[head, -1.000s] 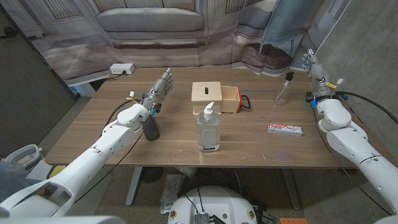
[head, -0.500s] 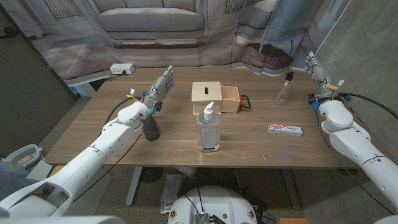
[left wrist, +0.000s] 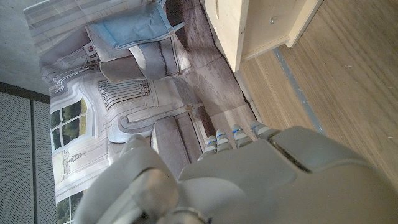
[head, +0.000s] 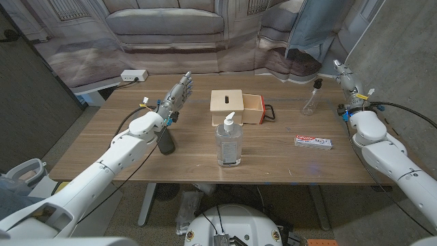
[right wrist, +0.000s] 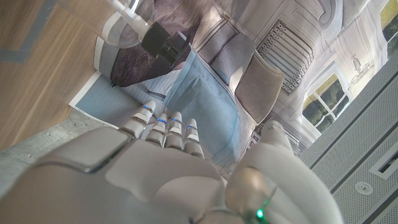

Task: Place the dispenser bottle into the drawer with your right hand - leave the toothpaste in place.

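The clear pump dispenser bottle (head: 229, 142) stands upright near the table's front middle. Behind it sits a small wooden drawer box (head: 228, 106), its drawer (head: 254, 109) pulled out to the right, with a black handle (head: 270, 113). The toothpaste box (head: 313, 141) lies on the right side of the table. My right hand (head: 345, 78) is raised at the far right edge, well away from the bottle, fingers straight and holding nothing; it also shows as my right hand (right wrist: 143, 168). My left hand (head: 176, 98) hovers left of the box, fingers extended, empty; my left hand (left wrist: 249, 180) faces the box's corner (left wrist: 261, 25).
A small clear spray bottle (head: 311, 99) stands at the back right, close to my right hand; its black cap (right wrist: 160, 39) shows in the right wrist view. A black object (head: 166, 142) stands under my left forearm. A cloth printed with a sofa hangs behind the table.
My right hand has sunk slightly. The left hand has risen slightly; the bottle and toothpaste have not moved.
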Available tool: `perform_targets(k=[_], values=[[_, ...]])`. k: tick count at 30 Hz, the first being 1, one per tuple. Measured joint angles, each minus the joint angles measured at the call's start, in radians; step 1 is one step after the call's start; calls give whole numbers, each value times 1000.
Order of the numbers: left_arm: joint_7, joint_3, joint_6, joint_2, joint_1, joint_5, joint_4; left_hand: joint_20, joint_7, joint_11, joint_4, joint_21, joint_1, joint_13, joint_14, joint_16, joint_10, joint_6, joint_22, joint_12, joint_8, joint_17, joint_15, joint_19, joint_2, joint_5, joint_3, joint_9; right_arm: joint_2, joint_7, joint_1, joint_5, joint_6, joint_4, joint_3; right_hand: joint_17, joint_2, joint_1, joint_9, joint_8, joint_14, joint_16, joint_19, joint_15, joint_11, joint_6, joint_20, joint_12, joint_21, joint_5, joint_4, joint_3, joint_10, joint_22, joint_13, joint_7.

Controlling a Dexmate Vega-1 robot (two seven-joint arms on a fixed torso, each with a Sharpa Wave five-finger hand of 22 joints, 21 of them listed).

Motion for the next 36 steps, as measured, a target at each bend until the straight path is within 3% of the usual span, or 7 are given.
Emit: perform_targets(k=[6,12,23,36], values=[[17,-8,14,13,13,0,-34,0,0,0,0,0,0,0,0,0,0,0,0,0,0,0,0,0,0,0,0,0,3,-18,19,-34,6,23,-17,0,-5,15,0,-6,-8,0,1,20,6,-22,10,0,-4,8,-7,-1,-21,0,0,-5],[28,-12,24,20,20,1,-54,0,0,0,0,0,0,0,0,0,0,0,0,0,0,0,0,0,0,0,0,0,5,-25,33,-54,9,40,-31,0,-16,26,0,-6,-14,-4,1,25,11,-27,35,0,-8,11,-12,-5,-27,0,0,-9],[42,-21,55,39,25,0,-90,0,4,0,-1,0,5,0,0,0,0,3,0,0,0,0,0,0,5,0,-7,0,4,-49,51,-94,14,69,-52,0,-26,36,0,-1,-32,-5,1,17,6,-23,35,0,-11,23,-17,-11,-32,0,0,-23],[52,-35,79,60,35,-10,-119,0,-2,0,0,0,5,0,0,0,0,9,0,0,0,0,0,0,5,0,-8,0,2,-82,59,-134,8,94,-71,-2,-47,58,5,-10,-31,-5,11,25,1,-75,53,0,-11,41,-27,-20,-48,0,0,-14]])
